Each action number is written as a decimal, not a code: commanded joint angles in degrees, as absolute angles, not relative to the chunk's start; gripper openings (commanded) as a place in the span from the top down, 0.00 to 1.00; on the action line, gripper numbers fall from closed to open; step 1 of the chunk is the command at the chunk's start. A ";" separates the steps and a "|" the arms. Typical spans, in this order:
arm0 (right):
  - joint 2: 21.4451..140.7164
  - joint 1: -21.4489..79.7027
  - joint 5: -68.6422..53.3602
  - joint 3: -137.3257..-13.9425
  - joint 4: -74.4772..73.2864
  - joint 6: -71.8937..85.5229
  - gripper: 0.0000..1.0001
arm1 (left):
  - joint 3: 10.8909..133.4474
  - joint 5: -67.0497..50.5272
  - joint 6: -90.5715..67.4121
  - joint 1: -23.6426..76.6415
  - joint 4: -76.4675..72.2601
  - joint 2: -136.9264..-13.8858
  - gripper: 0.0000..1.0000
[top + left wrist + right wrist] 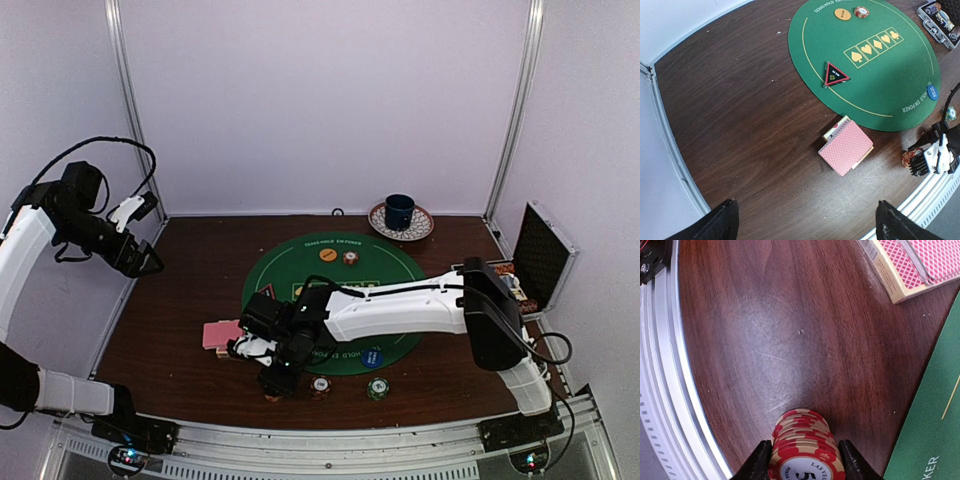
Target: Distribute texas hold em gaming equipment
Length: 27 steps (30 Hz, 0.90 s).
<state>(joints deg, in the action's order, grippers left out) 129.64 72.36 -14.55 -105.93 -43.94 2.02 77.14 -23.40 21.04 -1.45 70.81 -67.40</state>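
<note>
My right gripper [805,462] is shut on a stack of orange-red striped poker chips [804,440] that stands on the brown table near the front edge, a finger on each side; the top view shows it there too [274,390]. A pink-backed card deck [222,333] lies left of the green round mat [390,275]. On the mat are an orange button [328,254], a red chip stack [350,258], a black red-edged triangle marker [266,292] and a blue button [372,357]. Two more chip stacks [320,386] [377,388] stand in front of the mat. My left gripper [145,262] is open and empty, raised at the far left.
A blue mug [400,210] on a patterned saucer [420,228] stands at the back. An open silver-edged black case [540,258] with more chips sits at the right edge. The metal front rail [665,390] runs close beside the held chips.
</note>
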 commanded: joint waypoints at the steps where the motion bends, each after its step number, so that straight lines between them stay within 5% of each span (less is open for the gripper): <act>1: 128.95 72.87 -14.32 -107.49 -44.25 1.80 0.61 | 77.78 -24.00 20.71 -1.85 70.84 -66.32 0.03; 27: 130.23 67.74 -6.24 -119.93 -47.25 3.74 0.83 | 77.35 -23.41 21.20 -1.84 71.21 -66.12 0.03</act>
<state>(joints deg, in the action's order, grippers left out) 129.58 71.05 -11.20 -115.77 -48.34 1.91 77.14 -23.29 21.08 -1.45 71.13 -67.05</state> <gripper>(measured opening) 0.420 0.975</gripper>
